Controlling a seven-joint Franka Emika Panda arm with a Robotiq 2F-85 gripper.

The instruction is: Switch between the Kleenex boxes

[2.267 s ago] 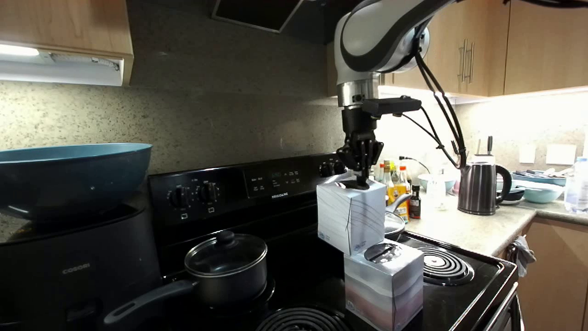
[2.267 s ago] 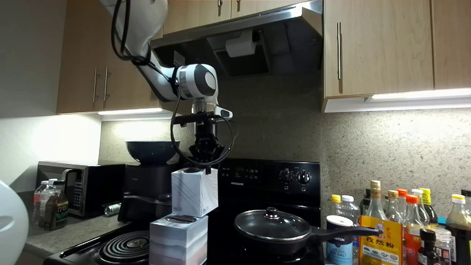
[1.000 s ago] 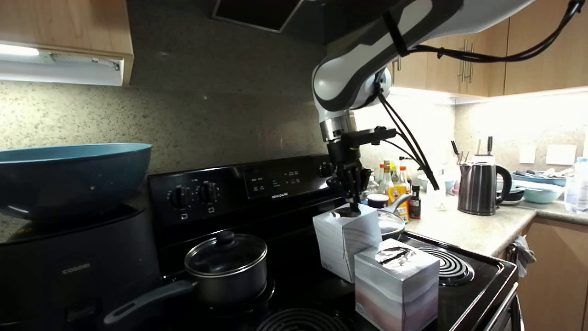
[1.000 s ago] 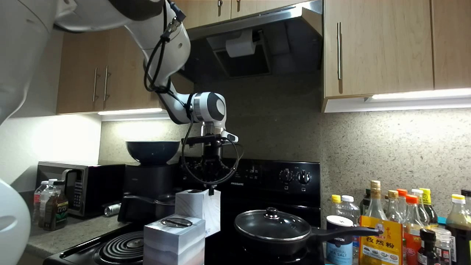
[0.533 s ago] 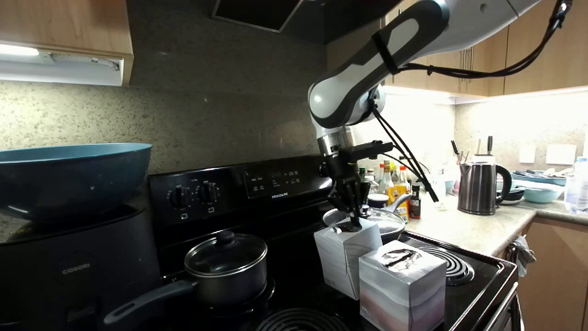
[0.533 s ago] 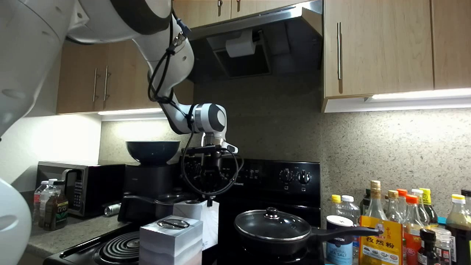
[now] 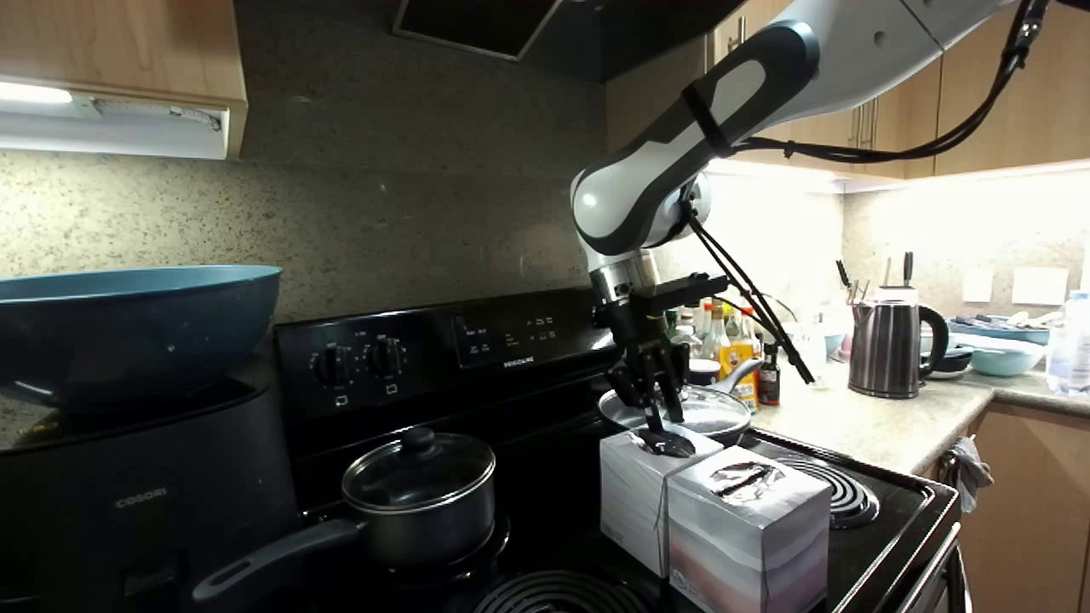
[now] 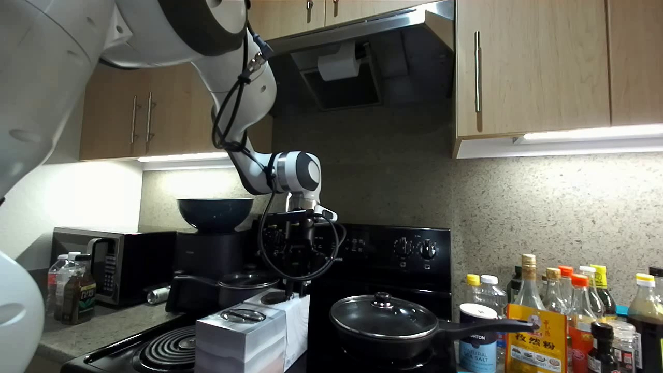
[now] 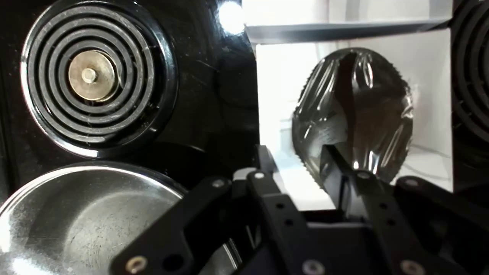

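Two pale Kleenex boxes stand side by side on the black stove, close together or touching. The line-patterned box (image 7: 634,502) also shows in an exterior view (image 8: 297,326) and in the wrist view (image 9: 277,95). The banded box (image 7: 749,545) also shows in an exterior view (image 8: 243,342); only part of it (image 9: 344,10) is at the top of the wrist view. My gripper (image 9: 297,160) is open just above the line-patterned box. Its fingers straddle the box's side wall, one over the plastic-covered opening, the other beyond the outer edge. It shows in both exterior views (image 7: 667,421) (image 8: 296,294).
A lidded frying pan (image 8: 383,326) stands beside the line-patterned box. A black saucepan (image 7: 421,494) is on another burner. Bare coil burners (image 9: 89,76) flank the boxes. Bottles (image 8: 554,295) and a kettle (image 7: 887,349) stand on the counter.
The line-patterned box came down from a raised position onto the stove behind the banded box, which shifted slightly away from it. My gripper lowered with it and has opened, letting it go.
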